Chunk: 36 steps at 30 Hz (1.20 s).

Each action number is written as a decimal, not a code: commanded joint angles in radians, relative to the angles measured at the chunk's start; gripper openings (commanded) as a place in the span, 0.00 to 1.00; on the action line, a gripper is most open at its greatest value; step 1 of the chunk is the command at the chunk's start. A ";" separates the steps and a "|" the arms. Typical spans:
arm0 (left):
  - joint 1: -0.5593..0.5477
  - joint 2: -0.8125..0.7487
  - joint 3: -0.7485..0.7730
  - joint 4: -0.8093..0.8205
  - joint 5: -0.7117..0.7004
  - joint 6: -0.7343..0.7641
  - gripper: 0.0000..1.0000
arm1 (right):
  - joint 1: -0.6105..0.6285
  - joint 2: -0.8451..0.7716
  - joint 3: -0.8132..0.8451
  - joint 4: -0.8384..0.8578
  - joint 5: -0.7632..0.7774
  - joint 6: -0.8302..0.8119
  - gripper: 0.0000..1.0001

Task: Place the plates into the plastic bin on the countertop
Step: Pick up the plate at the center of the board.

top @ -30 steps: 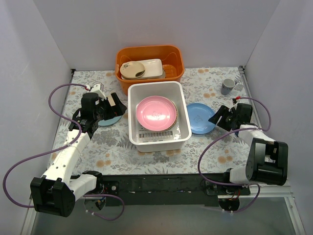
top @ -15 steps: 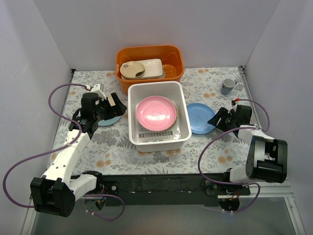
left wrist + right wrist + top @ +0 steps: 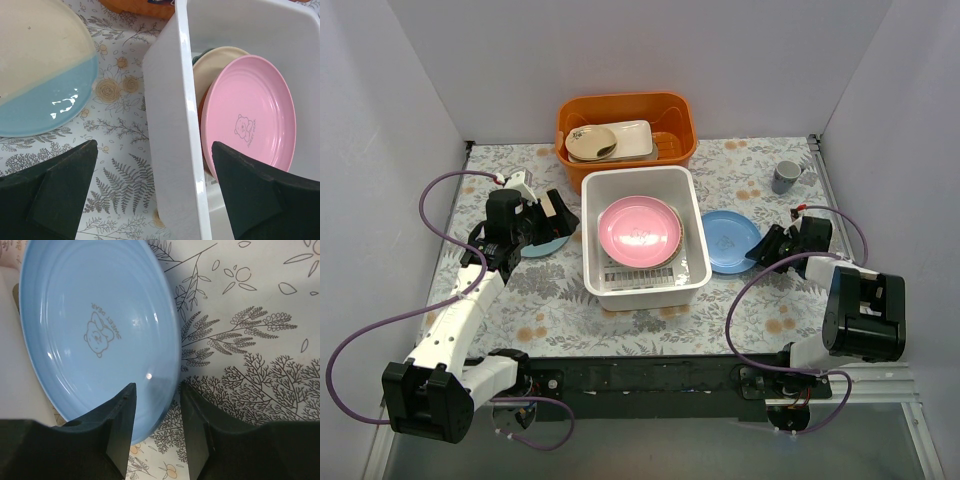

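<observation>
your right gripper [image 3: 157, 392] has slid in closer to the white rectangular plastic bin [image 3: 588, 235] than a second ago; the left arm has not shifted. left of the bin, a round cream-and-pale-blue plate [image 3: 45, 80] lies flat on the pale grey countertop printed with leaves and flowers [image 3: 550, 300], just beside the bin's left wall. your left gripper [image 3: 154, 147] hovers over that wall with its fingers spread wide, one on each side of it, holding nothing. inside the bin, a round pink plate with a bear print [image 3: 640, 230] lies on top of a cream plate [image 3: 216, 59]. right of the bin, a round light blue plate with a bear print [image 3: 728, 240] rests on the countertop, just beside the bin's right wall. the right gripper's fingers stand apart, with that plate's far rim in the gap between them.
</observation>
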 commanded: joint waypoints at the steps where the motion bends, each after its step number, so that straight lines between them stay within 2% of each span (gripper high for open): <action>1: 0.003 -0.015 -0.002 0.006 -0.004 0.012 0.98 | -0.004 0.024 0.032 -0.007 0.009 -0.016 0.47; 6: 0.005 -0.013 -0.003 0.005 -0.005 0.012 0.98 | -0.003 0.037 0.034 -0.007 0.011 -0.010 0.43; 10: 0.005 -0.012 -0.003 0.006 -0.005 0.010 0.98 | -0.004 0.052 0.039 -0.010 0.006 -0.007 0.29; 12: 0.005 -0.012 -0.002 0.006 -0.005 0.010 0.98 | -0.004 0.057 0.040 -0.011 0.006 -0.007 0.26; 16: 0.003 -0.010 -0.002 0.006 -0.004 0.009 0.98 | -0.004 0.055 0.042 -0.011 0.008 -0.005 0.09; 19: 0.005 -0.010 -0.003 0.005 -0.002 0.010 0.98 | -0.004 0.050 0.042 -0.014 0.012 -0.007 0.04; 36: 0.004 -0.007 -0.002 0.009 0.006 0.009 0.98 | -0.004 -0.003 0.039 -0.031 0.078 0.002 0.01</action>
